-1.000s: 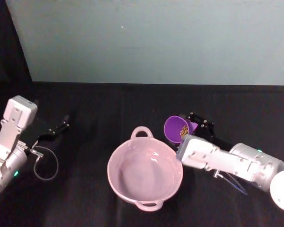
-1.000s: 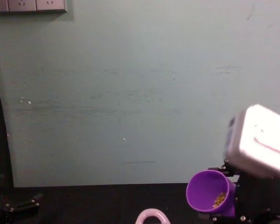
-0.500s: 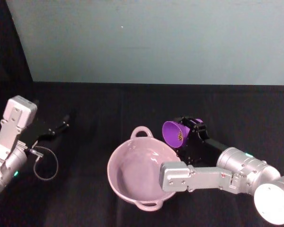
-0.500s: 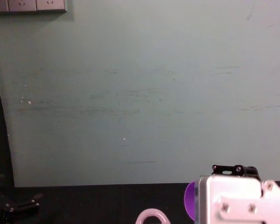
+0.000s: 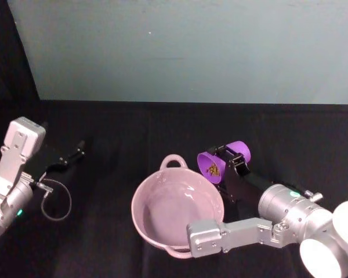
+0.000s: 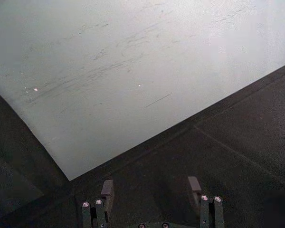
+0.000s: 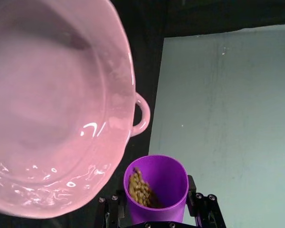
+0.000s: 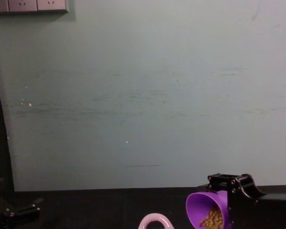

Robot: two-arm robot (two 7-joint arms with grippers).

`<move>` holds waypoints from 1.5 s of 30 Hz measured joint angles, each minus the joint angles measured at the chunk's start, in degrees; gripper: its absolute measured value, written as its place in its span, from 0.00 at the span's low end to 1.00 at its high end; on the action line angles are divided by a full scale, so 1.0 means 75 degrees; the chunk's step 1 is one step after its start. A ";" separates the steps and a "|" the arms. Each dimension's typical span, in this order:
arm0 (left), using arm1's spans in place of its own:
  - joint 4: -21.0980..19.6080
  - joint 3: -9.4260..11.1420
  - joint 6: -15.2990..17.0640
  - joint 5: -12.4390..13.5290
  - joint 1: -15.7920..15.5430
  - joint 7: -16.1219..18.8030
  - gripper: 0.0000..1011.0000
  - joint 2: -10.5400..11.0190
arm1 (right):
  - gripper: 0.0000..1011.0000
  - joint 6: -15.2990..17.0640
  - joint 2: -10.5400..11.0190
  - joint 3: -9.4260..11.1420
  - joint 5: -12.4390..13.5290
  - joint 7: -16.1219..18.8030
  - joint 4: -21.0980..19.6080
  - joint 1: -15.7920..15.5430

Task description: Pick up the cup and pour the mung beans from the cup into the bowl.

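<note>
cup [image 8: 199, 204] tipped lower, beans [image 8: 210, 219] slid twd rim

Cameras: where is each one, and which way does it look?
Head view: on the head, looking down at the bowl; left pincer idle, right pincer holding the tilted cup.
Chest view: lower, facing the wall; right pincer.
Left wrist view: left arm, facing wall and table; open left pincer.
Right wrist view: right arm, facing bowl; right pincer.
Head and right wrist views share bowl and cup.

You see soft, even light on the pale wall [image 8: 143, 95], while the black table [image 5: 133, 124] lies very dark. Small white glare spots sit on the pink bowl's [image 7: 47, 95] glossy inside in the right wrist view.
</note>
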 joint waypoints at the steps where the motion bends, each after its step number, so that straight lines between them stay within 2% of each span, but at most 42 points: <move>1: 0.0000 0.0000 0.0000 0.0000 0.0000 0.0000 1.00 0.0000 | 0.72 0.0023 -0.0002 -0.0040 -0.0168 -0.0001 0.0011 0.0009; 8: 0.0000 0.0000 0.0000 0.0000 0.0000 0.0000 1.00 0.0000 | 0.72 0.0098 -0.0024 -0.0158 -0.0797 -0.0055 0.0047 0.0013; 21: 0.0000 0.0000 0.0000 0.0000 -0.0001 0.0000 1.00 0.0000 | 0.72 -0.0032 -0.0057 -0.0192 -0.1373 -0.0096 0.0018 -0.0051; 35: 0.0000 0.0000 0.0000 0.0000 0.0000 0.0000 1.00 0.0001 | 0.72 -0.0092 -0.0109 -0.0356 -0.2295 0.0025 -0.0139 -0.0085; 45: 0.0000 0.0000 0.0000 0.0000 0.0000 0.0000 1.00 0.0000 | 0.72 0.0002 -0.0121 -0.0560 -0.3228 0.0076 -0.0174 -0.0097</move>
